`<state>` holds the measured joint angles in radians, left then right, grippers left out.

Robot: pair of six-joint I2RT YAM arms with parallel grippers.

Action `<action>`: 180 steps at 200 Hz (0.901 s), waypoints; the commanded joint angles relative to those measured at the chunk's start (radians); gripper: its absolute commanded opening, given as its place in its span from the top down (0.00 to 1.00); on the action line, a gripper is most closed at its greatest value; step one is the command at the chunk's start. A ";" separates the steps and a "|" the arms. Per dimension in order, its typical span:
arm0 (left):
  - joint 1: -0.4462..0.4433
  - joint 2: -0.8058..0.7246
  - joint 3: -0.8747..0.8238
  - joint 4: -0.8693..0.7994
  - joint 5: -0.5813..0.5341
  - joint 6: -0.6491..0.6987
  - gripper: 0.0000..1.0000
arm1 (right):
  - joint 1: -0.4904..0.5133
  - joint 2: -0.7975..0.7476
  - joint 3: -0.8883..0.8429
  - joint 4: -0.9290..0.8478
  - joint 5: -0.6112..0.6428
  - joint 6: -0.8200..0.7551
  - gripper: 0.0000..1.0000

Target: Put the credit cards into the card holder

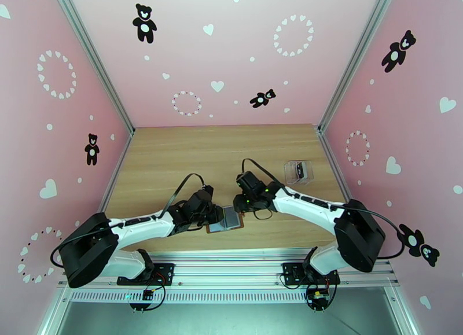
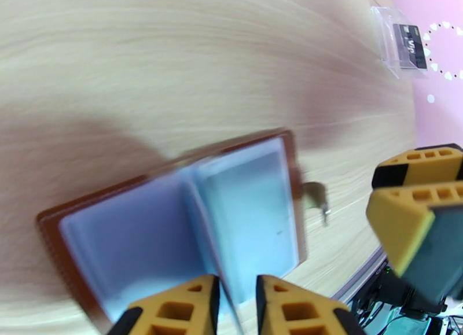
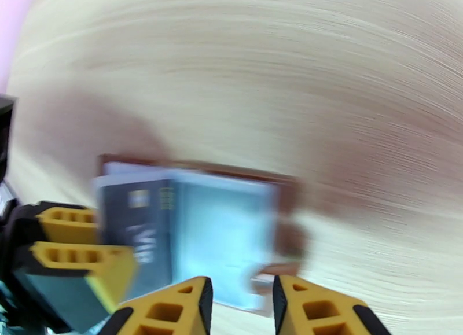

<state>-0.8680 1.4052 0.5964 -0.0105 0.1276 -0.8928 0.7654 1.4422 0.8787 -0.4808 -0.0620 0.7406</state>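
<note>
the card holder (image 1: 226,220) lies open on the worktop (image 1: 173,157) near its front edge, grey pockets up, between the 2 grippers. the left gripper (image 2: 237,287) has its jaws slightly apart with a pocket leaf's edge between them, and the right gripper (image 3: 242,289) hangs over the other half, jaws apart and empty. 1 dark card (image 3: 139,232) sits blurred at the half beside the left gripper, and another card (image 2: 410,45) sits in a clear box (image 1: 289,177) well apart to the right.
</note>
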 commanded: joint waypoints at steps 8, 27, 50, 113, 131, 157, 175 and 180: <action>-0.029 0.080 0.083 -0.002 0.007 0.032 0.62 | -0.058 -0.120 -0.079 -0.052 0.042 -0.036 0.64; -0.050 0.141 0.124 0.020 0.018 0.042 0.54 | -0.089 -0.183 -0.119 -0.061 0.065 -0.049 0.63; -0.070 0.198 0.169 0.024 0.024 0.056 0.49 | -0.115 -0.239 -0.153 -0.062 0.074 -0.059 0.62; -0.074 -0.009 0.100 -0.058 -0.076 0.106 0.40 | -0.146 -0.295 -0.145 -0.079 0.108 -0.128 0.64; -0.075 -0.167 0.078 -0.175 -0.161 0.132 0.36 | -0.163 -0.286 -0.094 -0.127 0.149 -0.163 0.64; -0.071 -0.383 0.062 -0.397 -0.312 0.159 0.29 | -0.231 -0.273 -0.012 -0.180 0.203 -0.223 0.63; -0.058 -0.503 0.058 -0.549 -0.394 0.163 0.25 | -0.318 -0.236 0.057 -0.211 0.226 -0.257 0.59; -0.054 -0.534 0.055 -0.583 -0.412 0.164 0.25 | -0.349 -0.218 0.078 -0.218 0.225 -0.267 0.56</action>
<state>-0.9363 0.9890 0.6819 -0.3111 -0.1173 -0.7597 0.5117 1.1744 0.8574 -0.6312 0.1009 0.5442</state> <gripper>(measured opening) 0.741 0.405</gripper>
